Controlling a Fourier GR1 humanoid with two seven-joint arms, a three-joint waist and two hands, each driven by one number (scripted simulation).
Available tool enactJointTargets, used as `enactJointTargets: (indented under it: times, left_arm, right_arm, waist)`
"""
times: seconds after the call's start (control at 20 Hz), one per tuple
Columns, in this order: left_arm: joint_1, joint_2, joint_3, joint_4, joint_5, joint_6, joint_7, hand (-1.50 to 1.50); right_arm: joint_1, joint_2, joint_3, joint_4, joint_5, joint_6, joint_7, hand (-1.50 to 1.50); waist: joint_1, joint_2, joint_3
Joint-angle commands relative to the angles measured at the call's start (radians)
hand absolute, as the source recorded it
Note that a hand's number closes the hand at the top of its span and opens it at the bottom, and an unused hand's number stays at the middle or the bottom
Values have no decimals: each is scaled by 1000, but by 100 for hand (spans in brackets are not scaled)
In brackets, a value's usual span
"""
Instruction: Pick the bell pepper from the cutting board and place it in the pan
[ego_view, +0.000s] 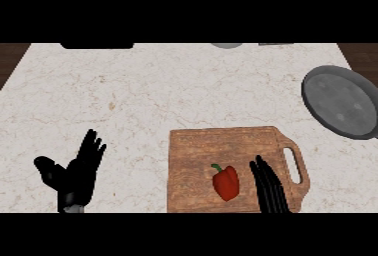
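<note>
A red bell pepper (226, 183) with a green stem lies on the wooden cutting board (199, 150), near its front edge. My right hand (270, 190) is open just to the pepper's right, fingers straight and pointing away over the board, a small gap between them and the pepper. The grey pan (341, 102) sits at the counter's right edge, beyond the board and partly cut off by the view. My left hand (77, 177) rests open at the lower left, fingers up, well away from the board.
The marble counter (133, 95) stretches wide between board and back edge. A black object (97, 45), a grey round thing (227, 45) and a small grey item (275, 44) line the far edge. The board's handle (296, 165) points toward the right.
</note>
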Motion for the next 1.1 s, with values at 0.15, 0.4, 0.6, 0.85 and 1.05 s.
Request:
enactJointTargets:
  times: [0.15,0.4,0.6,0.85,1.05]
  left_arm:
    - [-19,-16,-16,31,-11,-11,-15,0]
    - [-22,-24,-29,-3,-22,14,18,0]
    - [-5,-27,-25,51,-25,-12,-13,0]
    - [-24,-34,-12,69,-24,-17,-19,0]
    - [-24,-38,-27,31,-28,-19,-6,0]
  right_arm:
    - [-128,44,-33,-2,178,459,328,-150]
    - [-285,45,-44,4,173,814,532,-150]
    - [-550,45,-76,75,-1,936,697,-150]
    - [-673,45,-159,214,-91,1031,738,-150]
    - [-639,45,-126,236,-240,1101,808,-150]
  waist:
    - [23,10,-4]
    - [39,7,-1]
    - [27,5,1]
    - [21,5,1]
    - [24,3,2]
